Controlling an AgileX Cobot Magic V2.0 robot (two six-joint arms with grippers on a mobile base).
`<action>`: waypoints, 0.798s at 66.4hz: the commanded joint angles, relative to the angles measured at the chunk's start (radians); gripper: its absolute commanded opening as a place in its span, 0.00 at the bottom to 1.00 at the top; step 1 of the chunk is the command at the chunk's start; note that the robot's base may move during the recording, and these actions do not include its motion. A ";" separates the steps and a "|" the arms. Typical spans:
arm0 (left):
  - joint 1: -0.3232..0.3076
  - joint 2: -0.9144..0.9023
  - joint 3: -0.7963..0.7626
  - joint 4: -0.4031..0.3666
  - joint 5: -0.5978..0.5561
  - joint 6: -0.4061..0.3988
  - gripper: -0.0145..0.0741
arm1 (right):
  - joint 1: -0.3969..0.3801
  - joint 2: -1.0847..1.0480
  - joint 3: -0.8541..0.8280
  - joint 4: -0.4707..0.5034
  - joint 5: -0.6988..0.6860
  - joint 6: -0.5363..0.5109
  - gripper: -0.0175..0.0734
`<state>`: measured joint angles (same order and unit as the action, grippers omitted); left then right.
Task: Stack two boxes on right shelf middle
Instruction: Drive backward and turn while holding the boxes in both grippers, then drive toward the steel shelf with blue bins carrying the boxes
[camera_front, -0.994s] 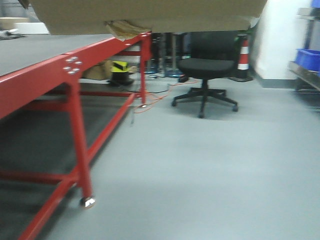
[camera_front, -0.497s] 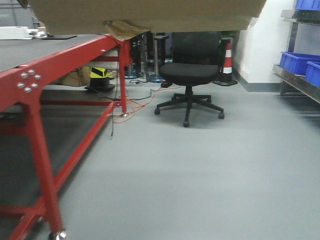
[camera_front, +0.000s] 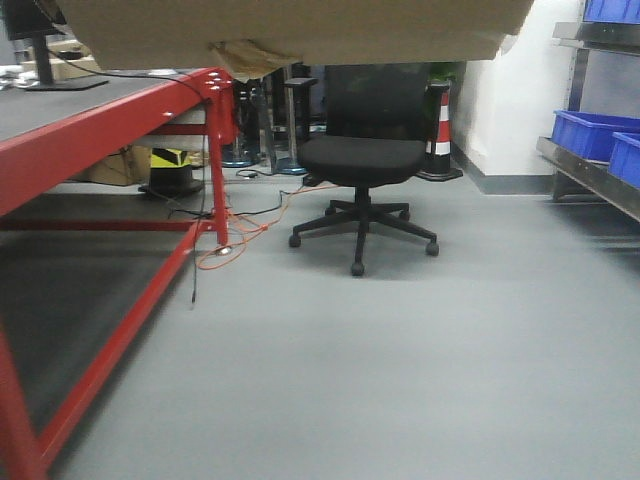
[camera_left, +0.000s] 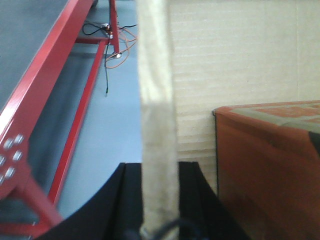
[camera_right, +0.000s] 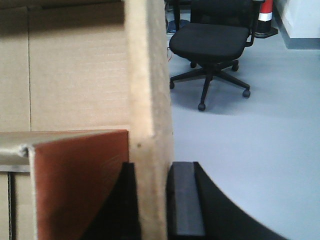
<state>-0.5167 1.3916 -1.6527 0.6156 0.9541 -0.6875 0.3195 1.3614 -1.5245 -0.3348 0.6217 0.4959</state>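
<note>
Grey floor (camera_front: 400, 380), red table (camera_front: 100, 125), black chair (camera_front: 362, 160); left claw (camera_left: 160, 172) and right claw (camera_right: 152, 172) tight on big box (camera_front: 300, 25).

Wide grey floor (camera_front: 420, 380) lies open through the middle and lower right of the front view, plenty of passage there. The left side is walled off by the red table frame (camera_front: 110, 115), its leg and low rails running down the left edge. Loose orange cables (camera_front: 245, 232) trail on the floor by the far leg. A black office chair (camera_front: 362, 165) sits dead centre at the back, a striped cone (camera_front: 441, 125) just behind it. Right edge: the steel shelf (camera_front: 585, 175) carrying blue bins (camera_front: 590, 130). The big cardboard box (camera_front: 300, 30) blocks the whole top of the frame
</note>
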 joint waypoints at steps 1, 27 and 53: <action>0.007 -0.014 -0.011 0.027 -0.003 -0.003 0.04 | -0.011 -0.016 -0.011 -0.032 -0.078 0.007 0.01; 0.007 -0.014 -0.011 0.032 -0.003 -0.003 0.04 | -0.011 -0.016 -0.011 -0.032 -0.081 0.007 0.01; 0.007 -0.014 -0.011 0.034 -0.004 -0.003 0.04 | -0.011 -0.016 -0.011 -0.032 -0.084 0.007 0.01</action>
<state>-0.5167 1.3916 -1.6527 0.6194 0.9541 -0.6881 0.3195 1.3614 -1.5245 -0.3348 0.6132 0.4959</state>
